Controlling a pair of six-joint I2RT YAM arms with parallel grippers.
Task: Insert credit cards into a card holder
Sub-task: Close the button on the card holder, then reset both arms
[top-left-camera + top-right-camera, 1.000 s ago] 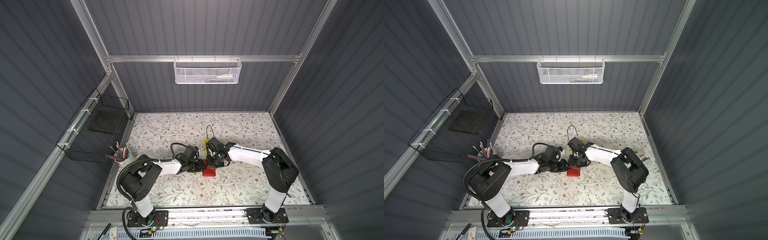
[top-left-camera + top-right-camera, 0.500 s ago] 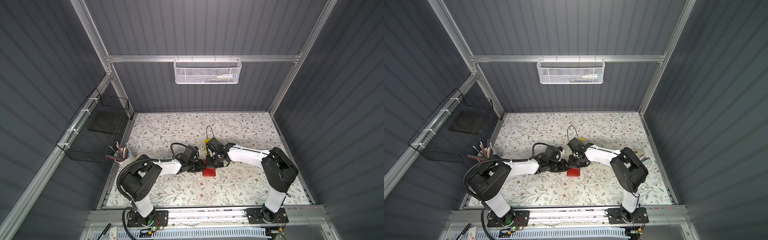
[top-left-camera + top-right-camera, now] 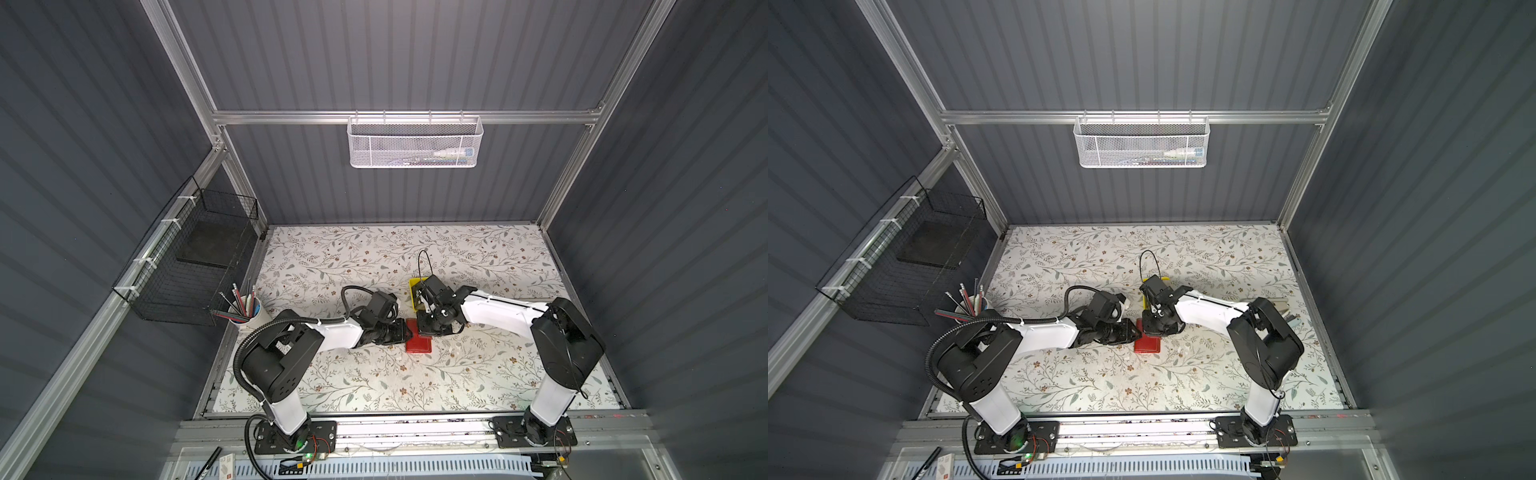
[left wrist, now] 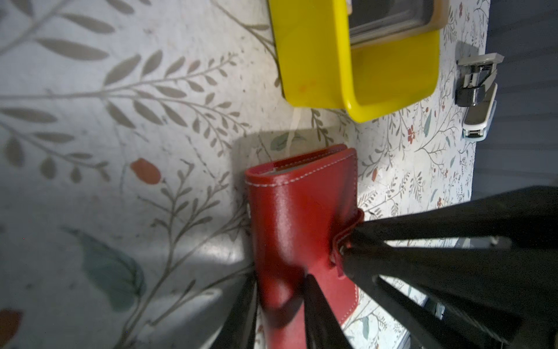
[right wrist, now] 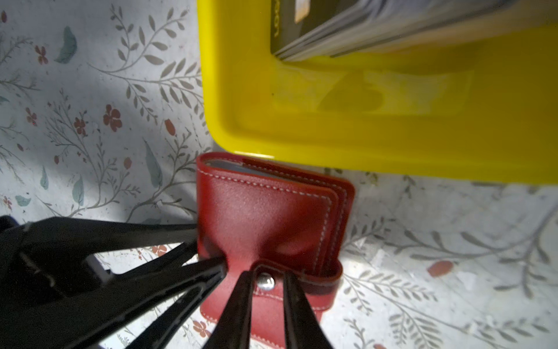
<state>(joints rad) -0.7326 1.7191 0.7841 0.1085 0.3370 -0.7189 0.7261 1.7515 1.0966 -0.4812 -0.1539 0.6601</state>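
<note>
The red card holder (image 3: pixel 419 345) (image 3: pixel 1147 345) lies folded on the table between both arms, just in front of the yellow tray (image 3: pixel 414 286). My left gripper (image 4: pixel 280 279) is shut on the card holder's (image 4: pixel 299 208) cover edge. My right gripper (image 5: pixel 267 273) stands slightly open, its fingertips on either side of the strap's silver snap (image 5: pixel 265 283). The credit cards (image 5: pixel 377 27) (image 4: pixel 392 18) stand as a dark stack in the tray. In both top views the left gripper (image 3: pixel 404 330) and right gripper (image 3: pixel 428 330) meet over the holder.
The yellow tray (image 5: pixel 362 136) stands close behind the holder. A stapler (image 4: pixel 477 96) lies near the table's right edge. A cup of pencils (image 3: pixel 249 311) sits at the left edge under a black wire basket (image 3: pixel 195 257). A white mesh basket (image 3: pixel 415 141) hangs on the back wall.
The left arm stays where it was over the holder; the right arm has shifted a little to the right. The right gripper's jaws have parted a little from shut.
</note>
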